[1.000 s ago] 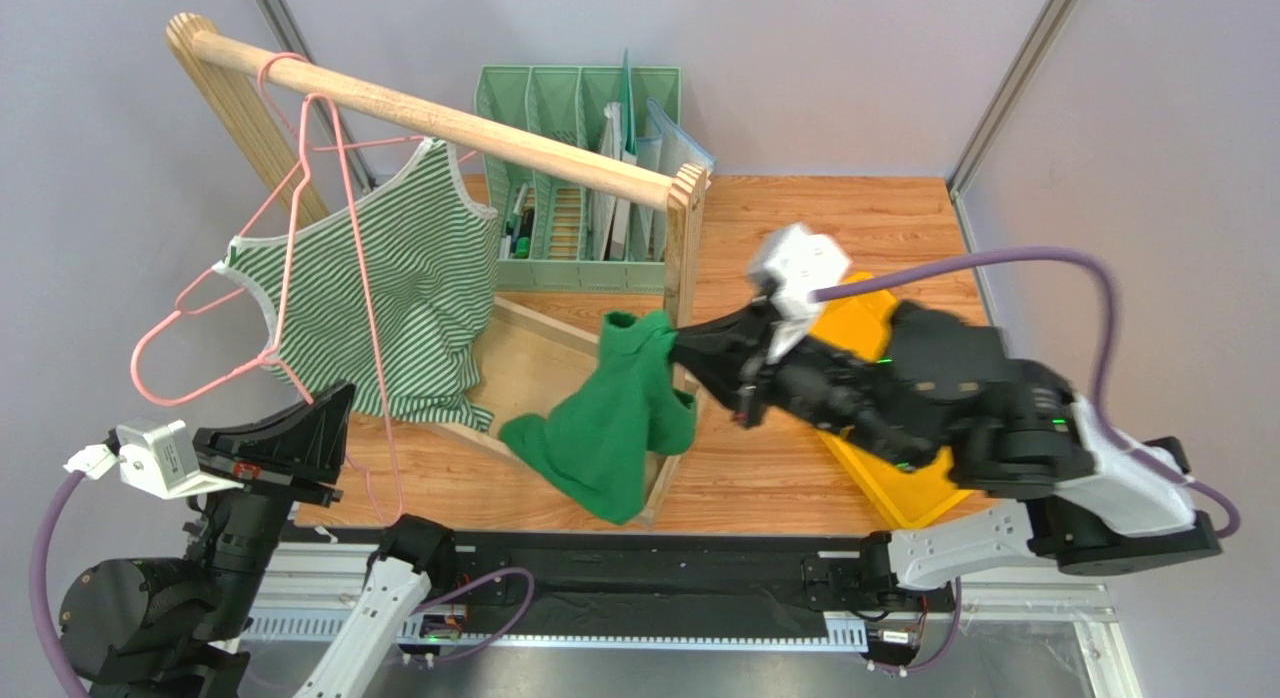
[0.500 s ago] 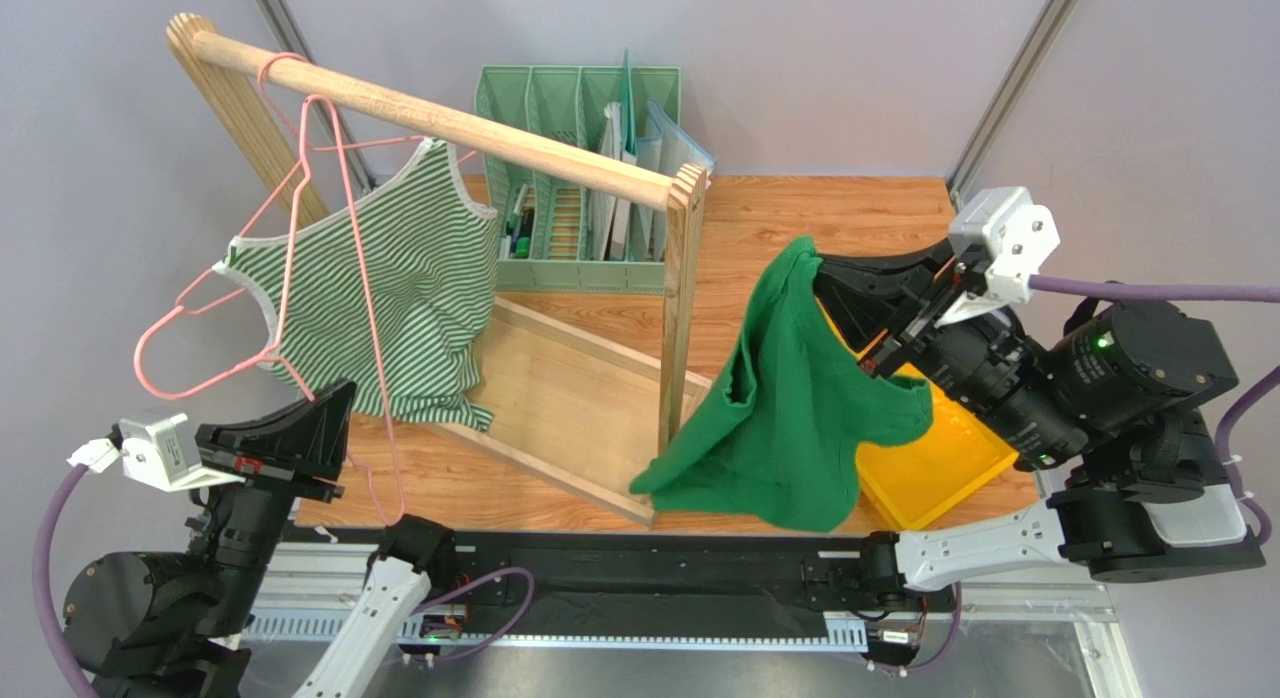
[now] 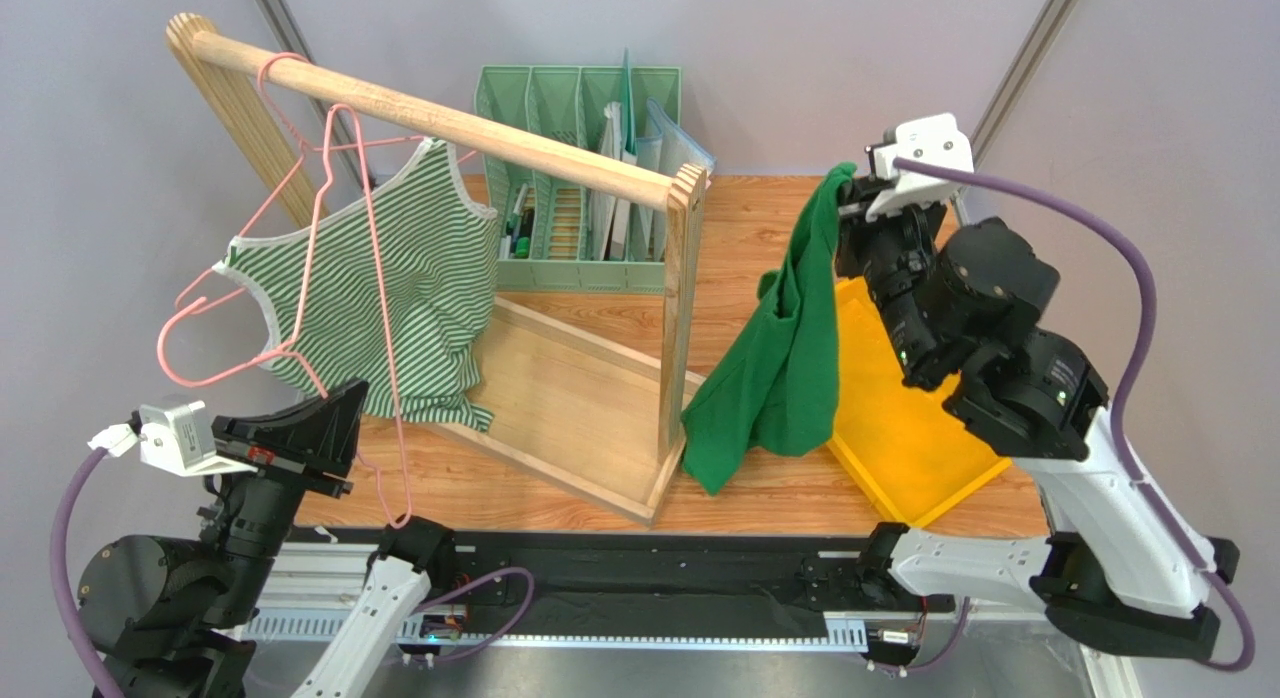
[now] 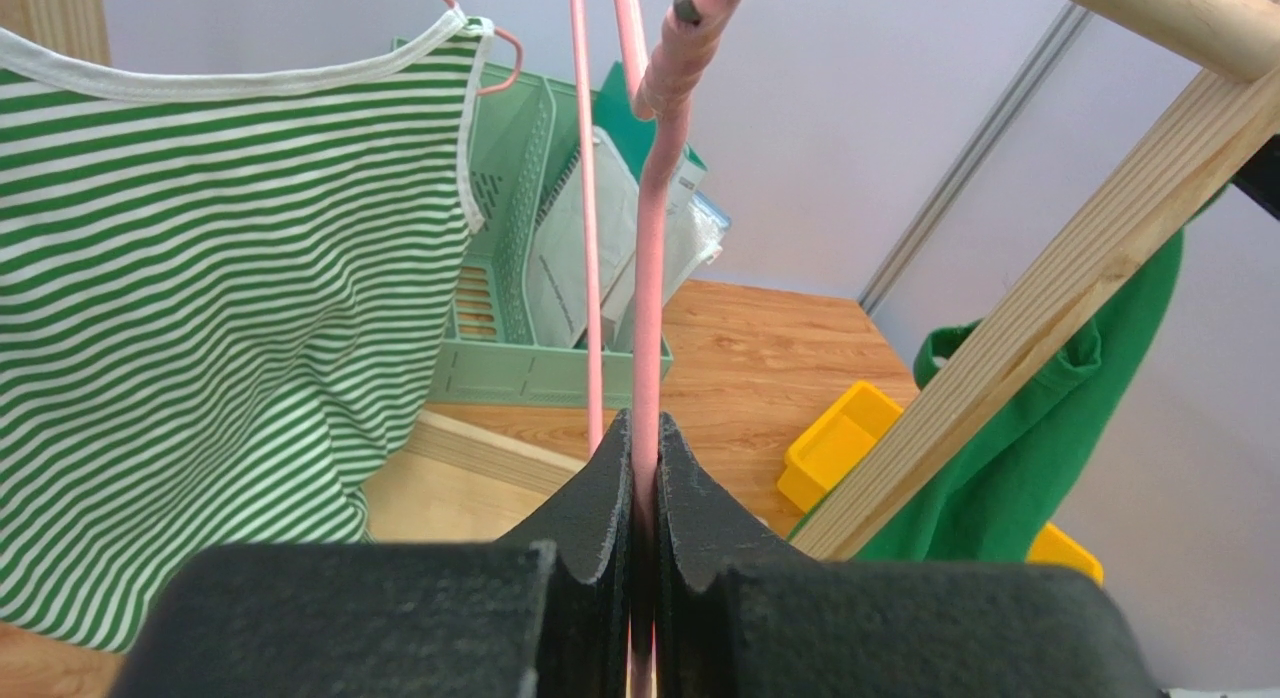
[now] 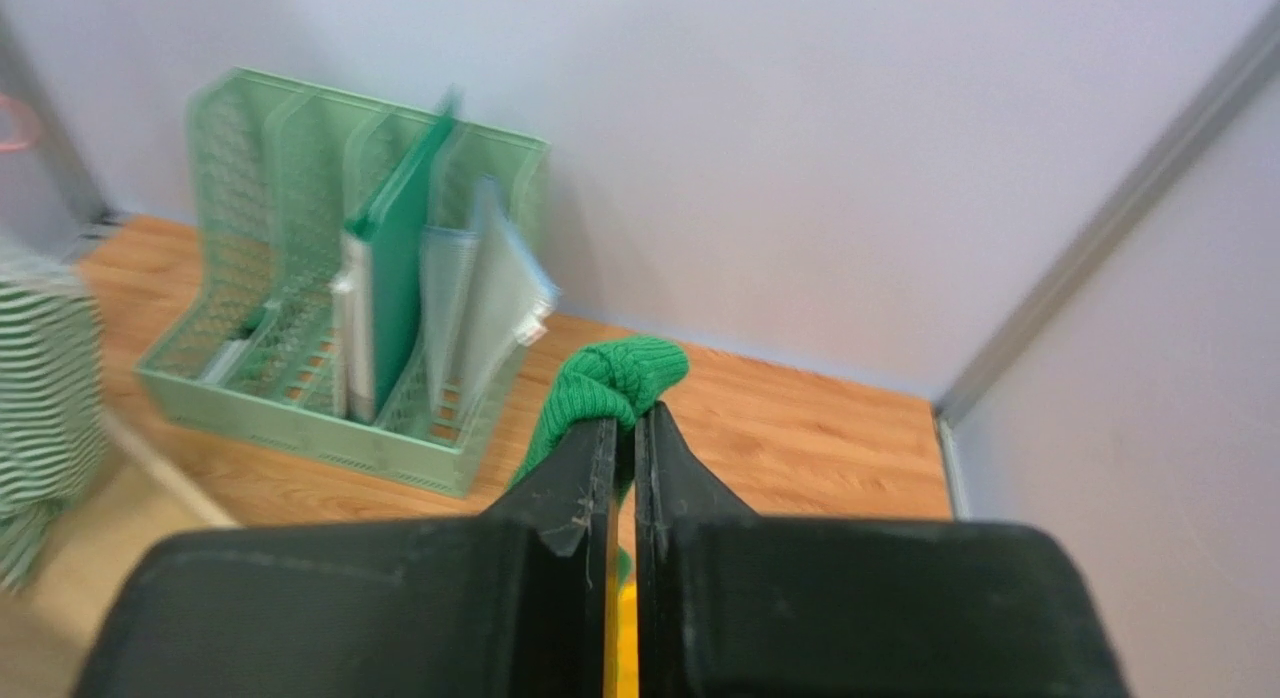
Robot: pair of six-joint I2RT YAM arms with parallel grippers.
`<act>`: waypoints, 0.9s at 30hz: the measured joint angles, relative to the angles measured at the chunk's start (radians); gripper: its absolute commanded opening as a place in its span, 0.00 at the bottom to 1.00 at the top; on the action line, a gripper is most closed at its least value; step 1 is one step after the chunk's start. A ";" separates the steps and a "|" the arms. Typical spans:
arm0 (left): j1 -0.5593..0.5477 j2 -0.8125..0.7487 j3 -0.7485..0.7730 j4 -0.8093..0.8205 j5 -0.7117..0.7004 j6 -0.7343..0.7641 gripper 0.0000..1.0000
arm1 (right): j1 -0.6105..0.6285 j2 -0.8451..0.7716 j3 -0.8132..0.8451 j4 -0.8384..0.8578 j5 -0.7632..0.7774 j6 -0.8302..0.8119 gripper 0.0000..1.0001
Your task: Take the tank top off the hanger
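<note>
the right jaws hide most of the green tank top (image 5: 616,380), and the striped top (image 5: 36,371) is blurred.

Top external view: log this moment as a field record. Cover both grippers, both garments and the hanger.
left gripper: shut on the pink hanger
right gripper: shut on the green tank top, arm raised
green tank top: off any hanger, dangling between the rack post and the yellow tray
striped tank top: hanging under the wooden rail
pink hanger: held in the air, off the wooden rail, lower wire clamped
background: green file organizer behind the wooden rail
</note>
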 measured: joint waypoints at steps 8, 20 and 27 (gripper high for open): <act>0.000 0.001 0.000 -0.010 0.002 -0.002 0.00 | -0.416 0.131 0.143 -0.158 -0.267 0.201 0.00; 0.000 0.001 0.000 -0.047 0.008 -0.002 0.00 | -0.471 0.277 0.686 -0.214 -0.263 0.194 0.00; 0.000 0.001 0.000 -0.074 0.008 -0.002 0.00 | -0.481 0.269 0.667 -0.179 -0.138 0.114 0.00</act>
